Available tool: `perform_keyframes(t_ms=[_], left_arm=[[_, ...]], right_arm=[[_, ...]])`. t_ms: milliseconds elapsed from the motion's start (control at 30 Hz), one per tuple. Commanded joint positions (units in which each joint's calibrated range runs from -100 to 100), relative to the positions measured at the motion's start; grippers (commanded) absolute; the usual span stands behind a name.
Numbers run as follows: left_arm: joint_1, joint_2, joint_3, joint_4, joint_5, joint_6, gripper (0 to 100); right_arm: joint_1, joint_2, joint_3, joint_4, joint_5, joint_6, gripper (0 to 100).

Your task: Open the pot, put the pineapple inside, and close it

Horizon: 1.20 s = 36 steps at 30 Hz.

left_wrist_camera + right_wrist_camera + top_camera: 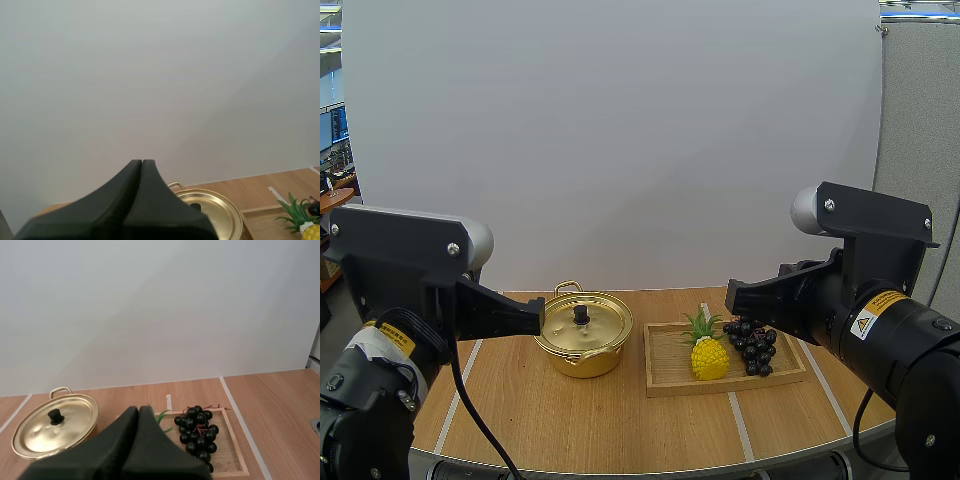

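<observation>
- Hovering at the left side of the table, the left gripper is pressing its fingers together into one dark wedge, carrying nothing.
- Its tip is pointing toward the left edge of the gold pot, hanging above the wood.
- Over on the right, the right gripper is doing the same: fingers pressed flat against each other, nothing between them, tip hanging over the far right end of the wooden tray.
- The pot is sitting on the table with its lid on, the black knob standing at the centre.
- The pineapple is resting in the tray, just right of the pot, with its green crown pointing toward the far edge.
- A bunch of dark grapes is lying just beside the pineapple, on its right.
</observation>
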Motion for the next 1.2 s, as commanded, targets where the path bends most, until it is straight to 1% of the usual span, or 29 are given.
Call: perform_keyframes(t_ms=[0,133,200,300,367,400,433,467,533,633,667,700,867,933,1067,1167], left_arm=[[0.02,7.8,-1.5,-1.3,2.1,-1.4,0],[0.02,14.5,-3.3,-1.3,2.7,-1.4,0],[0.02,19.1,-5.1,-1.4,4.2,-1.6,3],[0.02,25.0,-8.1,-2.2,7.1,-1.6,14],[0.02,28.9,-9.7,-2.5,8.3,-1.6,27],[0.02,30.8,-10.4,-2.5,8.8,-1.6,35],[0.02,32.6,-11.1,-2.8,9.4,-1.6,44],[0.02,34.4,-11.4,-2.9,9.6,-1.6,51],[0.02,37.6,-11.9,-3.0,10.4,-1.6,70],[0.02,41.5,-12.0,-3.2,11.2,-0.6,93],[0.02,42.5,-12.0,-3.2,11.6,0.4,97],[0.02,44.1,-12.0,-3.2,12.4,1.8,100],[0.02,49.9,-12.0,-4.0,14.8,6.6,100],[0.02,52.2,-12.0,-5.6,14.8,10.3,100],[0.02,57.8,-12.4,-13.0,15.5,22.7,100],[0.02,62.3,-15.6,-17.3,19.2,29.8,100]], right_arm=[[0.1,5.8,-0.7,0.5,3.2,-5.2,0],[0.1,10.9,-0.7,0.5,3.0,-5.4,0],[0.1,13.7,-0.7,0.6,2.6,-5.4,0],[0.1,18.6,-0.7,1.0,2.1,-5.4,0],[0.1,20.9,-0.7,1.0,0.7,-5.4,0],[0.1,21.9,-0.7,1.0,-0.3,-5.4,2],[0.1,22.6,-0.7,1.0,-1.4,-5.4,11],[0.1,23.0,-0.7,1.2,-3.0,-5.4,21],[0.1,23.3,-0.7,1.3,-5.7,-5.4,41],[0.1,23.3,-0.7,1.6,-7.4,-5.4,79],[0.1,23.3,-0.7,1.6,-7.0,-5.4,98],[0.1,23.3,-0.7,1.6,-6.4,-5.4,100],[0.1,23.3,-0.7,1.6,-6.1,-5.6,100],[0.1,23.3,-0.7,2.6,-6.1,-5.6,100],[0.1,23.3,-0.7,3.5,-6.1,-5.6,100],[0.1,23.3,-0.7,3.5,-6.1,-5.6,100]])
